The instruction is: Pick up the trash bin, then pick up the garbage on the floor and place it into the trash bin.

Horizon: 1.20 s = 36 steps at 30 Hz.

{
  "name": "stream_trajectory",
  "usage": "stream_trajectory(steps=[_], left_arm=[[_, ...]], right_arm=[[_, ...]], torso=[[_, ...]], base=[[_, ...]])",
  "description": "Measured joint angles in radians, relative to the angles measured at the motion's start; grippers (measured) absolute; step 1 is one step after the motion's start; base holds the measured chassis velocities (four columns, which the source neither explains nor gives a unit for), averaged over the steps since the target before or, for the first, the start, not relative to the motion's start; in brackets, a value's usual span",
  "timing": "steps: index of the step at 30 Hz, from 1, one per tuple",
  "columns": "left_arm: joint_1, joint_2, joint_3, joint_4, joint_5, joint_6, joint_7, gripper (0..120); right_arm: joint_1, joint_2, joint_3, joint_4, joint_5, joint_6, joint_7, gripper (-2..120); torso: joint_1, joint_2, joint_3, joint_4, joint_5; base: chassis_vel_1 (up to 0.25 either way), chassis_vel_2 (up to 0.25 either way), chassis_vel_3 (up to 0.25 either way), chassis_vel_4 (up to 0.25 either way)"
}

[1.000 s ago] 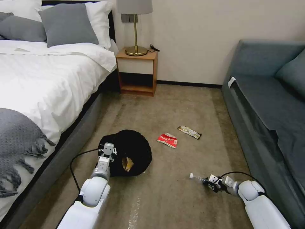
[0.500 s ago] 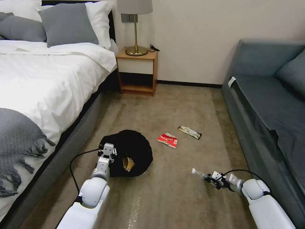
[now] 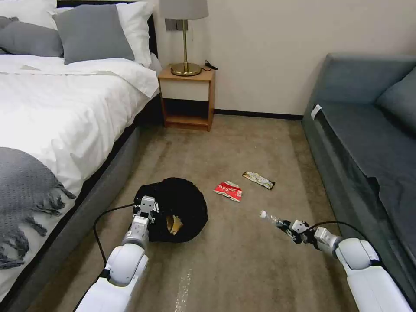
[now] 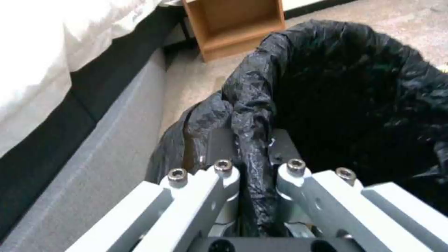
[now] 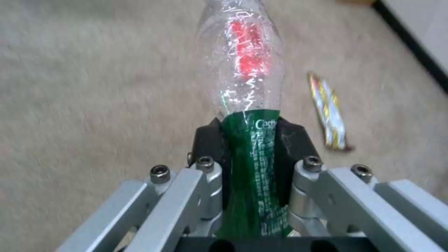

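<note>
The trash bin (image 3: pixel 180 208) with its wrinkly black liner (image 4: pixel 355 91) sits tilted near the bed, and a tan-brown wrapper (image 3: pixel 174 224) lies inside it. My left gripper (image 3: pixel 145 207) is shut on the bin's rim, pinching the liner (image 4: pixel 252 140). My right gripper (image 3: pixel 289 229) is shut on the clear bottle (image 3: pixel 272 219) at its green label (image 5: pixel 254 164), holding it above the carpet with the white cap pointing toward the bin. A red-white snack packet (image 3: pixel 228 190) and a dark silvery bar wrapper (image 3: pixel 258 180) (image 5: pixel 329 115) lie on the floor beyond.
The bed (image 3: pixel 65 112) runs along the left and a grey sofa (image 3: pixel 368 143) along the right. A wooden nightstand (image 3: pixel 187 97) with a lamp stands at the far wall. Open carpet lies between bin and sofa.
My right gripper has lifted the bottle off the floor and carried it up and slightly forward. The left gripper and bin have barely moved.
</note>
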State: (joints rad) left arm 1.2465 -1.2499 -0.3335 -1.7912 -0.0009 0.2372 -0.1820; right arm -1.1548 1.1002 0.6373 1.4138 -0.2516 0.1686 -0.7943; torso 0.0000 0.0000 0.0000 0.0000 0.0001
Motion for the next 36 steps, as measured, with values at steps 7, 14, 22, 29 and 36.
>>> stream_trajectory(steps=[7, 14, 22, 29, 36], left_arm=[[-0.001, 0.007, -0.005, 0.006, 0.0, -0.005, -0.001, 4], [-0.009, 0.005, 0.001, 0.023, 0.004, -0.006, 0.003, 4], [-0.027, -0.013, 0.017, 0.044, 0.011, -0.006, 0.004, 4], [-0.037, -0.018, 0.032, 0.045, 0.014, -0.006, 0.002, 4], [-0.046, -0.023, 0.046, 0.051, 0.024, -0.006, 0.003, 4]], right_arm=[[-0.075, -0.034, 0.005, 0.166, 0.078, -0.007, 0.009, 16], [-0.111, -0.044, -0.002, 0.315, 0.126, -0.04, 0.015, 16], [-0.124, -0.046, -0.057, 0.445, 0.191, -0.093, 0.036, 16], [-0.072, -0.034, -0.143, 0.47, 0.239, -0.116, 0.086, 16], [0.036, -0.02, -0.241, 0.424, 0.271, -0.135, 0.146, 16]], torso=[[0.0, 0.0, 0.0, -0.0001, -0.0002], [0.0, 0.0, 0.0, -0.0001, -0.0002], [0.0, 0.0, 0.0, -0.0001, -0.0002], [0.0, 0.0, 0.0, -0.0001, -0.0001], [0.0, 0.0, 0.0, 0.0001, -0.0003]], base=[[0.0, 0.0, 0.0, 0.0], [0.0, 0.0, 0.0, 0.0], [0.0, 0.0, 0.0, 0.0], [0.0, 0.0, 0.0, 0.0], [0.0, 0.0, 0.0, 0.0]])
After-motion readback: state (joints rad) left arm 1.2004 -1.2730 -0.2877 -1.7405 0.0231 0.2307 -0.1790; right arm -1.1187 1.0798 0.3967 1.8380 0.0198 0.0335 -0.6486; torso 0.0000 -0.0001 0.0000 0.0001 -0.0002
